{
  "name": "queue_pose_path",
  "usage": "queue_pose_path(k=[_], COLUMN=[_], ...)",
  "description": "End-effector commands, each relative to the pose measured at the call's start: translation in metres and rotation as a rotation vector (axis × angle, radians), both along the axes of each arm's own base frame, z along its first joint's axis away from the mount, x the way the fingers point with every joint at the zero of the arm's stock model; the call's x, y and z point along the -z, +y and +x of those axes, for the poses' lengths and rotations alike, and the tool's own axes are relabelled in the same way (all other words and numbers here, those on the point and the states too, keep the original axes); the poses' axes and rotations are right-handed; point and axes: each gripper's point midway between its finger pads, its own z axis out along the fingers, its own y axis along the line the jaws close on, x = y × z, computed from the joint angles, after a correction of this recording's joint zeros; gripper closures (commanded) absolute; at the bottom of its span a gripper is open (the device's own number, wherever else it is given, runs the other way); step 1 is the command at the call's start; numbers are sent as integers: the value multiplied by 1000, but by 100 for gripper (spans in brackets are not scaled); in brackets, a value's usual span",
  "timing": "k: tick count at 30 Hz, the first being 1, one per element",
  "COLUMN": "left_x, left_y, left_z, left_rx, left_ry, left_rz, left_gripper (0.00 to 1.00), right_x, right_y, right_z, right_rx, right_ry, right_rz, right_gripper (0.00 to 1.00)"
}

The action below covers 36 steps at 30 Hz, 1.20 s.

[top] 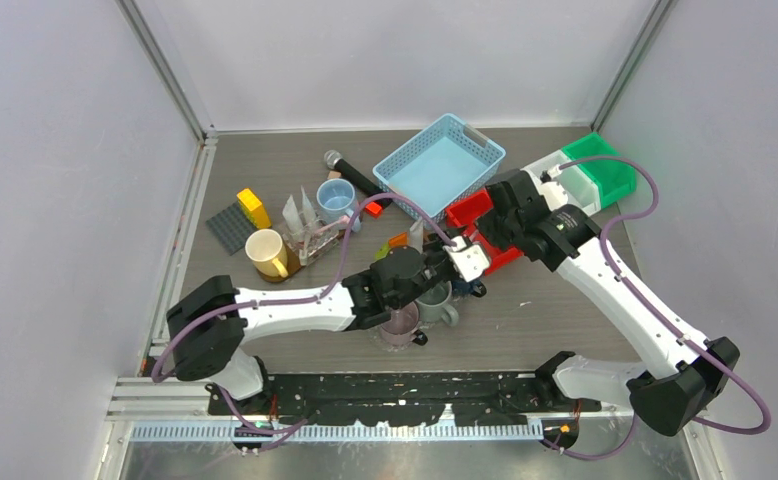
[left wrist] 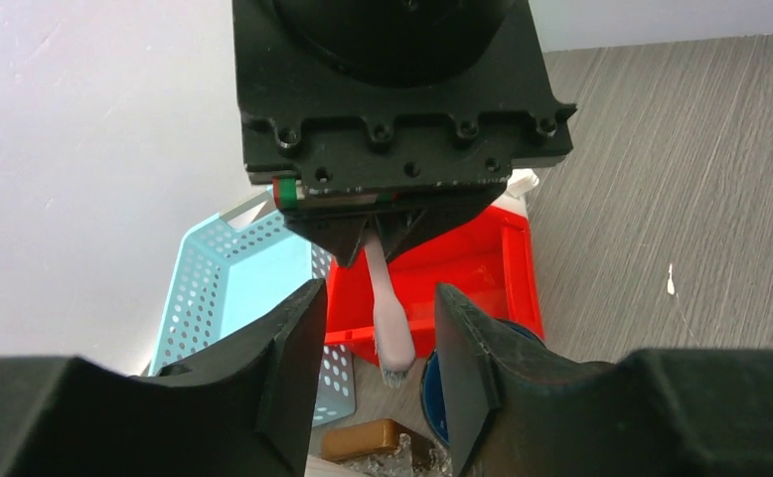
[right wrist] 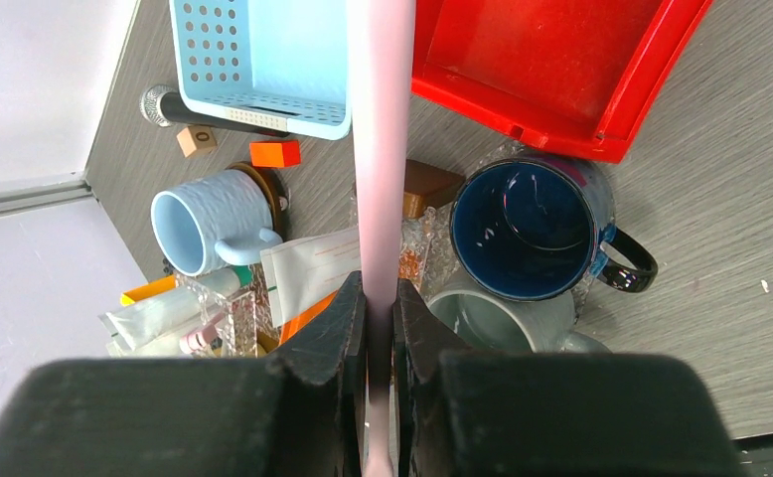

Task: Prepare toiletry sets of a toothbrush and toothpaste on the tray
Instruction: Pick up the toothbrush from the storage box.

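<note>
My right gripper is shut on the handle of a pink toothbrush. It holds the brush above the near edge of the red tray. In the left wrist view the brush head hangs between the fingers of my left gripper. That gripper is open, with a gap on each side of the head. White and orange toothpaste tubes lie in a clear holder left of the brush. In the top view both grippers meet at the tray's front edge.
A light blue perforated basket stands behind the tray, with a black microphone to its left. A dark blue mug and a grey mug sit under the grippers. A light blue mug, a cream mug and a green bin stand around them.
</note>
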Motion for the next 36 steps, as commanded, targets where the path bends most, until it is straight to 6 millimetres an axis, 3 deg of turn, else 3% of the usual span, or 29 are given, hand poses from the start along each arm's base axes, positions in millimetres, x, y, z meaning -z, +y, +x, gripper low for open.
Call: queue_pose_path(k=[1, 8, 12, 16, 17, 18, 19, 25, 29, 34, 36], left_x=[-40, -37, -33, -34, -35, -37, -37, -45, -50, -48, -51], left_y=[-10, -13, -12, -10, -9, -8, -7, 7, 24, 54, 68], left_z=[0, 6, 8, 7, 6, 6, 5, 4, 4, 0, -8], left_rx=[2, -26, -36, -37, -37, -36, -36, -72, -114, -178, -183], left_ry=[-35, -44, -39, -38, -39, -37, -34, -7, 38, 138, 184], left_rz=[-124, -113, -105, -105, -108, -109, -107, -114, -94, -13, 12], left_gripper=[55, 63, 77, 99, 100, 100, 100, 100, 100, 100, 100], right_x=[-16, -12, -12, -14, -14, -15, -15, -21, -41, -77, -88], right_y=[-4, -2, -1, 2, 4, 5, 7, 8, 2, -14, -22], right_z=[2, 2, 2, 3, 3, 5, 5, 10, 12, 8, 5], right_rx=[39, 33, 31, 19, 10, -2, -11, -44, -80, -102, -117], right_ry=[-45, -36, -37, -50, -53, -67, -72, -153, -252, -410, -460], right_rz=[10, 7, 13, 22, 26, 29, 34, 30, -5, -61, -110], right_gripper=[98, 98, 98, 97, 95, 92, 80, 51, 38, 3, 1])
